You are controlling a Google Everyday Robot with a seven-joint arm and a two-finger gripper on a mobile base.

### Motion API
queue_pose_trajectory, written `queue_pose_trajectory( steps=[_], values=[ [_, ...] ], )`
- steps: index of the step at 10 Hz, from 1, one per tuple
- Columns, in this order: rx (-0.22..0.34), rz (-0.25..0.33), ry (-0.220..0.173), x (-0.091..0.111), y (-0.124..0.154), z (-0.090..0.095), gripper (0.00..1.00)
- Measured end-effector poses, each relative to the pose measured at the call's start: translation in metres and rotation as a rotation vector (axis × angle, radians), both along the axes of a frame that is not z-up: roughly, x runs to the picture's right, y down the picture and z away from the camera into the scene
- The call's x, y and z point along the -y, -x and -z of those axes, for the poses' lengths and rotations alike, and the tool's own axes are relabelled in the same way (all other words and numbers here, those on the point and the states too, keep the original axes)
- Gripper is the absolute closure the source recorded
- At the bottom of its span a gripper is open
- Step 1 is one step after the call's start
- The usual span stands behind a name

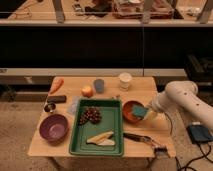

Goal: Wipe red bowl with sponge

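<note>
The red bowl (131,111) sits on the wooden table (150,132) just right of the green tray (115,135). The teal sponge (140,110) with a pale yellow layer lies over the bowl's right rim, held at the end of my white arm. My gripper (146,112) is at the bowl's right side, on the sponge. The arm reaches in from the right.
The green tray holds grapes (91,115) and a banana (101,138). A purple bowl (53,127) is at the front left. A carrot (56,85), orange (87,90), grey-blue cup (99,85) and white cup (125,80) stand at the back. A dark tool (142,137) lies at the front right.
</note>
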State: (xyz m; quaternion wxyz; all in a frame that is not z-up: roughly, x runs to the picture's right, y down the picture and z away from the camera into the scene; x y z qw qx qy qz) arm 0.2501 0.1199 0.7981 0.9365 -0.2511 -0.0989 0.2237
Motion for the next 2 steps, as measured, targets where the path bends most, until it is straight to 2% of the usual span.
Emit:
queue_pose_trajectory(
  steps=[2],
  values=[
    [-0.005,-0.004,0.008,0.0037,0.0103,-0.0065,1.0]
  ],
)
